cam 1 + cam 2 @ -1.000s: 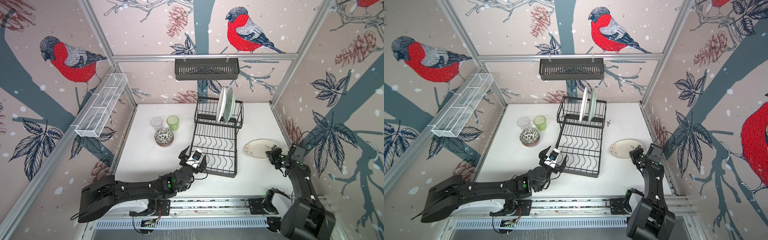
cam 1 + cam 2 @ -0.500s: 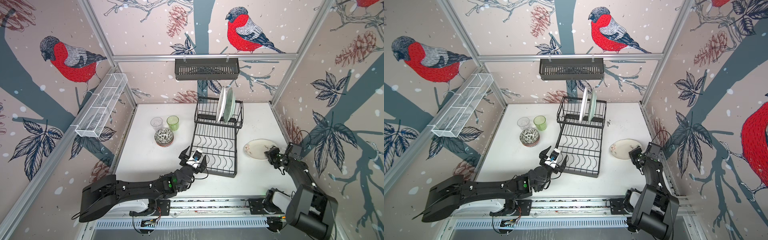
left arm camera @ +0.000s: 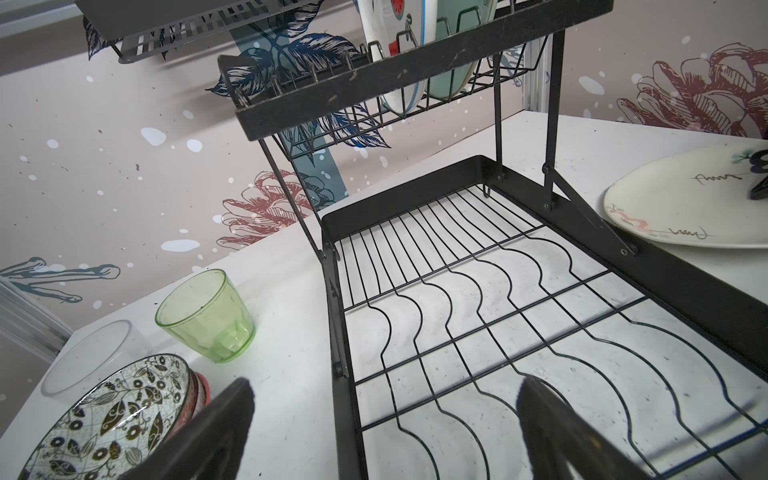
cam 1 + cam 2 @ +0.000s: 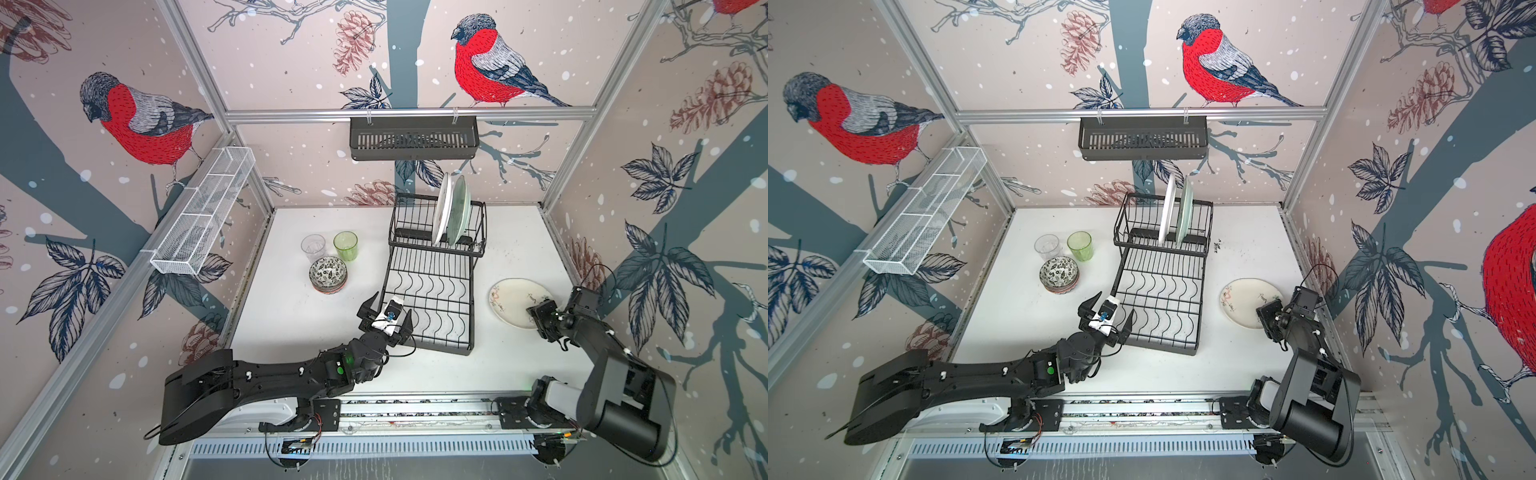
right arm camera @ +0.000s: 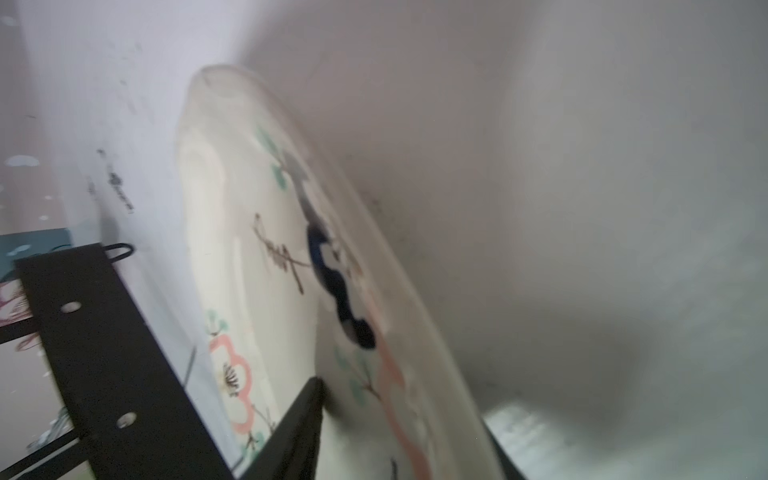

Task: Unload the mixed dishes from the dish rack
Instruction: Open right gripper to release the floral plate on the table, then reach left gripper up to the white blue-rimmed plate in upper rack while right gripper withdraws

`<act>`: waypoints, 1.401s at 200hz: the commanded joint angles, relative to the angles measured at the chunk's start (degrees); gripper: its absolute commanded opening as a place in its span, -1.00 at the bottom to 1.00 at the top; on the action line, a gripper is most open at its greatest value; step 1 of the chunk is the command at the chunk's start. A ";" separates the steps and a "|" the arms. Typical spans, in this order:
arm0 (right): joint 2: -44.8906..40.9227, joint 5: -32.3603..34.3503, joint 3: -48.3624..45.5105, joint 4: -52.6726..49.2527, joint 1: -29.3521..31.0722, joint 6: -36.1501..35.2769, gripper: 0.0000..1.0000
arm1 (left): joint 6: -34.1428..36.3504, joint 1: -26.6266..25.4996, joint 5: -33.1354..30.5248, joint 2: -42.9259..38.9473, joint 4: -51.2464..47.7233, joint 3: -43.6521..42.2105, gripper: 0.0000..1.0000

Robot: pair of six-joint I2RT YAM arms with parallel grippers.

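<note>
Right gripper (image 4: pixel 535 315) sits at the 4 o'clock rim of the cream round flower-painted plate (image 4: pixel 513 299), which lies tilted on the white table (image 4: pixel 299 332) at 3 o'clock from the black wire dish rack (image 4: pixel 472 303). Whether it grips cannot be told. Release fully, then withdraw level. Left gripper (image 4: pixel 392 305) hangs spread wide.

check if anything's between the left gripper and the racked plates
Nothing loose. The lower tray between left gripper and the two plates is bare; only the rack's front bar crosses their lower edges.
</note>
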 commanded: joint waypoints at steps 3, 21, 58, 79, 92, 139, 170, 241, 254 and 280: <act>-1.01 4.56 0.59 -3.08 0.32 -1.41 0.33 | -0.83 0.28 0.57 -0.14 2.43 -0.04 0.96; -2.50 5.13 1.57 -4.74 0.40 -1.93 0.49 | -1.22 0.50 1.13 -0.03 2.45 0.00 0.96; -6.01 7.77 2.39 -6.93 2.53 -3.17 0.98 | -1.67 0.59 1.57 -0.10 2.27 0.09 0.97; -7.73 8.26 2.57 -6.46 4.64 -4.61 1.00 | -1.76 0.59 1.64 -0.63 2.18 0.09 0.96; -8.71 9.91 3.71 -6.63 7.62 -5.54 0.99 | -2.31 0.59 1.68 -1.38 1.82 0.22 0.96; -12.19 18.54 8.52 -7.58 19.46 -6.99 1.00 | -5.93 0.59 6.14 -6.20 -0.04 0.42 0.96; -14.89 19.25 7.70 -7.23 21.43 -6.37 1.00 | -6.36 0.58 7.04 -8.63 0.04 0.01 0.97; -22.57 10.92 8.84 -3.67 28.18 -8.05 1.00 | -11.02 0.59 13.21 -9.16 -13.07 13.53 0.96; -22.50 9.69 10.84 -4.21 29.72 -9.18 1.00 | -12.18 0.59 15.40 -7.59 -18.35 19.16 0.94; -22.18 7.05 14.09 -5.85 31.77 -10.99 1.00 | -15.11 0.59 16.03 -3.29 -25.60 28.94 0.92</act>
